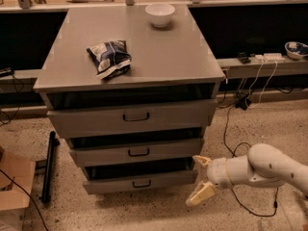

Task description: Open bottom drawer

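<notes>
The bottom drawer (139,183) is the lowest grey front of the cabinet, with a small dark loop handle (141,183) at its centre. It looks shut or nearly so. My gripper (201,178) hangs low at the cabinet's front right corner, just right of the bottom drawer's right end. Its two cream fingers (200,194) are spread apart and hold nothing. The white arm (262,168) reaches in from the right.
Above are the middle drawer (137,151) and the top drawer (134,118). A chip bag (109,57) and a white bowl (160,14) sit on the cabinet top (159,57). Cables (231,143) trail on the floor at right. A black bar (48,165) and a cardboard box (12,189) lie left.
</notes>
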Available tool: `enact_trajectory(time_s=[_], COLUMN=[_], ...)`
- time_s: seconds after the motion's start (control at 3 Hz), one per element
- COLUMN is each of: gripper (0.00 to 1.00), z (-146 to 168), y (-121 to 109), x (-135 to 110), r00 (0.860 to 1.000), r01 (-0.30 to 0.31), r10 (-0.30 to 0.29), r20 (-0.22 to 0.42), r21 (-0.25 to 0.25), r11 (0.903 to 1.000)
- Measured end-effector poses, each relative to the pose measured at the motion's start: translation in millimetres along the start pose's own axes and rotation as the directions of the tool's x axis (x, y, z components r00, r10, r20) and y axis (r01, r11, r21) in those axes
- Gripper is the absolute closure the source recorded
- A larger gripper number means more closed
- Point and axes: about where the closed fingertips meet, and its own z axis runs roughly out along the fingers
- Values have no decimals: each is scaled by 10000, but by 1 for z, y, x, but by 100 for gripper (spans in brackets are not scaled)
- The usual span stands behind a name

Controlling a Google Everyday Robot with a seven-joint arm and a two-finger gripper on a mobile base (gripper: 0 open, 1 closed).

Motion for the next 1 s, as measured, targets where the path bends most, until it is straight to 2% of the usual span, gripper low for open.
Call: enact_trajectory(time_s=[0.33, 0.67, 1.0], gripper=[0, 0, 0], z=[5, 36, 78], y=[5, -7, -28], x=[1, 23, 54], r00=[10000, 9987, 9990], r01=[-87, -368, -206], r10=[86, 361, 209], r20=[-15, -373, -407], r21=[-119, -178, 68], r11=[9999, 9992, 9998])
